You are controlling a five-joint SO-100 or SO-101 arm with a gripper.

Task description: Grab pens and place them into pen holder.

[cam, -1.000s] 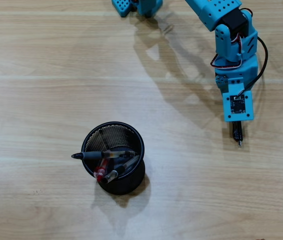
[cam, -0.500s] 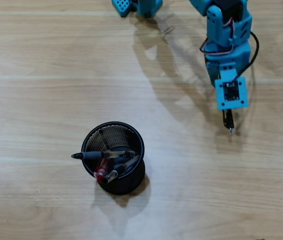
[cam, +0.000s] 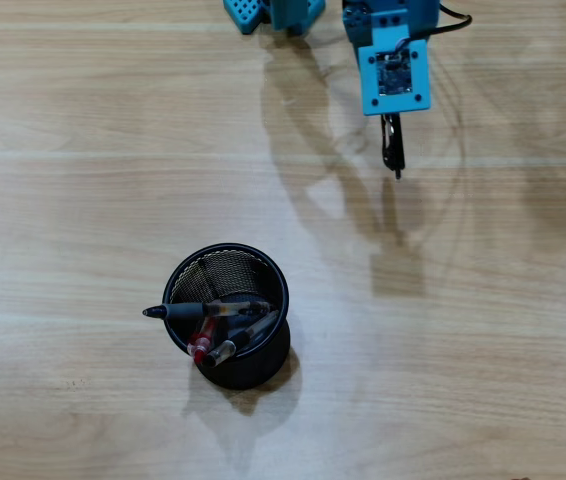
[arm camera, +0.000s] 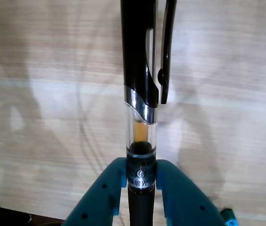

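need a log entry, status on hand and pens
Hand shut on black pen, up near top of overhead view. Three pens in holder, one lying across its rim. Table between hand and holder bare.

You see a pale wood-grain table (cam: 83,150) with light plank lines. The arm (cam: 393,40) is bright blue, and so are the gripper (arm camera: 141,176) fingers. The pen (arm camera: 140,94) between them is black and clear with a silver band. The holder (cam: 253,360) is black mesh with a solid black rim, and 1 red pen (cam: 199,348) shows among black-and-clear ones.
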